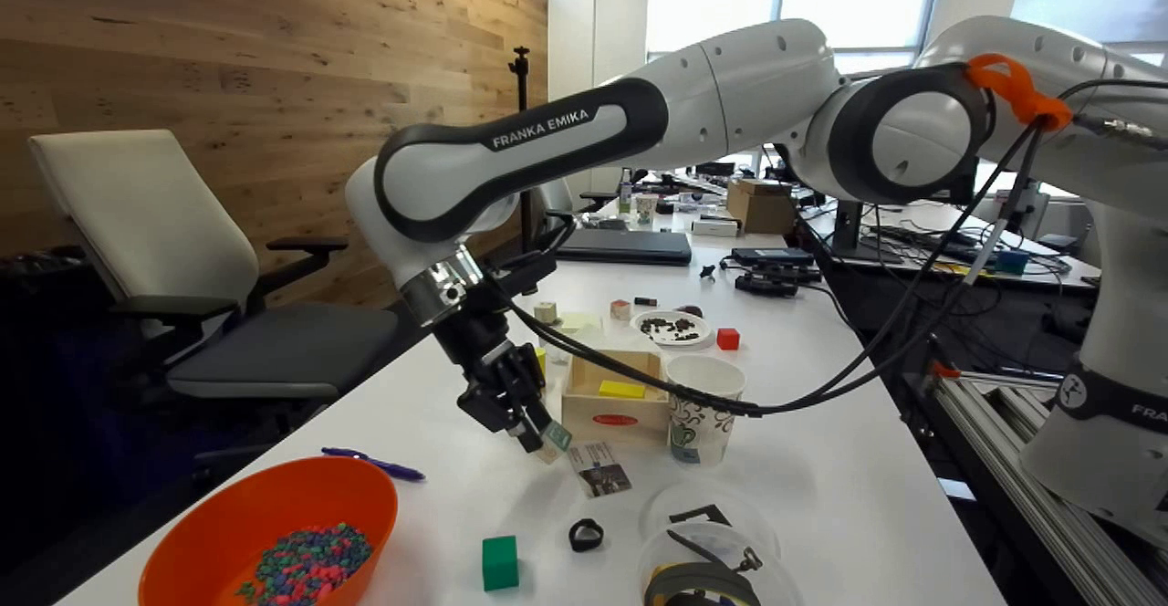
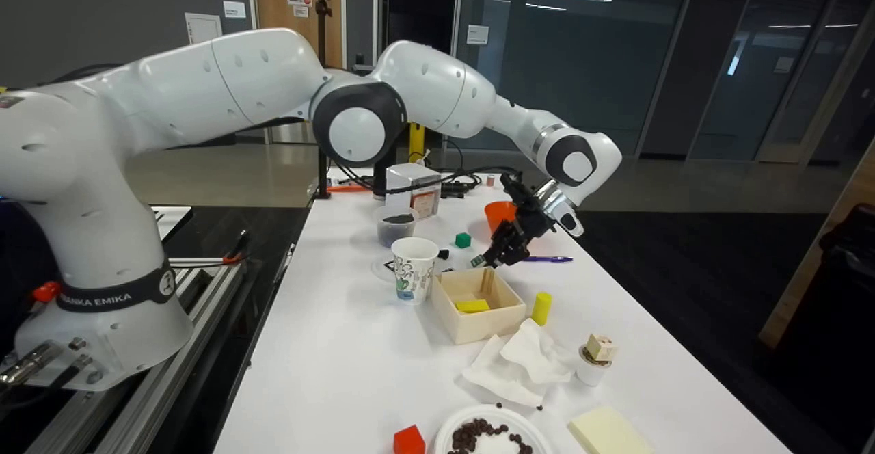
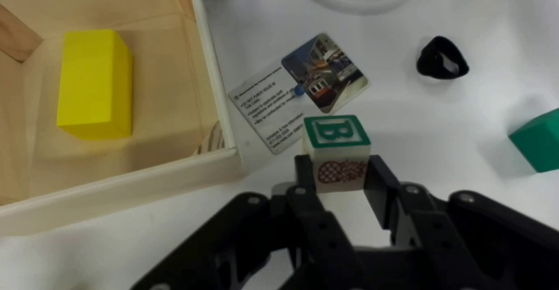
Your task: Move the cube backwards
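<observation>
Clearly the hand [image 3: 339, 172] is closed only as far as the cube [image 3: 336, 152] allows, its fingertips [image 3: 378, 176] pinching opposite sides, so the green B face and the pineapple face are left bare. That straight squeeze probably serves to keep it from twisting on its way backwards. The cube sits outside the wooden box [image 3: 126, 189], near the printed cards [image 3: 324, 72], presumably held off the box wall to avoid snagging, though whether it clears the bench [image 2: 328, 385] I can't tell.

A chair [image 1: 201, 250] stands near a wood-planked wall [image 1: 274, 49].
</observation>
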Robot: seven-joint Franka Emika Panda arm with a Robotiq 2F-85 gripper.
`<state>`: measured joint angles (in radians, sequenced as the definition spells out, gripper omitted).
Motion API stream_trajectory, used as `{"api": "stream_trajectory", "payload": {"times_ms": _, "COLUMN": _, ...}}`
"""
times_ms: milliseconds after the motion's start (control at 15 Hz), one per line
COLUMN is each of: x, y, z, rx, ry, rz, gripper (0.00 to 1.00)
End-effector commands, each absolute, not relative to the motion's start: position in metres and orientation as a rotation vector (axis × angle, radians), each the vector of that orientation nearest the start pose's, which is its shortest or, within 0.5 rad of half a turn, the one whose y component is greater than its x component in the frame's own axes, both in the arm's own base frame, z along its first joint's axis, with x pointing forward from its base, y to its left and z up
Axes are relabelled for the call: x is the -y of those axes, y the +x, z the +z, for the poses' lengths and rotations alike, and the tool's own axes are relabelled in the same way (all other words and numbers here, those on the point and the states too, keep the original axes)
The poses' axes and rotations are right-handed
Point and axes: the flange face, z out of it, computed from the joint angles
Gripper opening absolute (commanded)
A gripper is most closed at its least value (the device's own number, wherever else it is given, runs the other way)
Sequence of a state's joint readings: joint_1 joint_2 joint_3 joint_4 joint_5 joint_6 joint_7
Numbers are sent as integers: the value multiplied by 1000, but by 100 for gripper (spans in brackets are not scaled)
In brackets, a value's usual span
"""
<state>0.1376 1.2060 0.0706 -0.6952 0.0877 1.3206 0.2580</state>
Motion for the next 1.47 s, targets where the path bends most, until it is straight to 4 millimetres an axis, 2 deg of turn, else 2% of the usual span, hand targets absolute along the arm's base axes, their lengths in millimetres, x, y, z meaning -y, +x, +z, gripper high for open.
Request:
{"api": "stream_trajectory", "payload": {"times_ms": 0, "x": -139, "y": 718, "z": 181, "rx": -90, "ry": -2940, "rz": 934, "gripper": 59}}
{"api": "stream_trajectory", "payload": {"times_ms": 67, "x": -139, "y": 720, "z": 179, "rx": -95, "ry": -2944, "rz": 916, "gripper": 60}}
{"api": "stream_trajectory", "payload": {"times_ms": 267, "x": -141, "y": 725, "z": 180, "rx": -96, "ry": -2959, "rz": 857, "gripper": 80}}
{"api": "stream_trajectory", "payload": {"times_ms": 467, "x": -147, "y": 741, "z": 192, "rx": -114, "ry": -2991, "rz": 679, "gripper": 99}}
{"api": "stream_trajectory", "payload": {"times_ms": 733, "x": -157, "y": 772, "z": 223, "rx": -172, "ry": -3016, "rz": 302, "gripper": 100}}
{"api": "stream_trajectory", "payload": {"times_ms": 1000, "x": -157, "y": 796, "z": 255, "rx": -232, "ry": -2996, "rz": -33, "gripper": 100}}
{"api": "stream_trajectory", "payload": {"times_ms": 1400, "x": -145, "y": 808, "z": 322, "rx": -150, "ry": -3100, "rz": -347, "gripper": 100}}
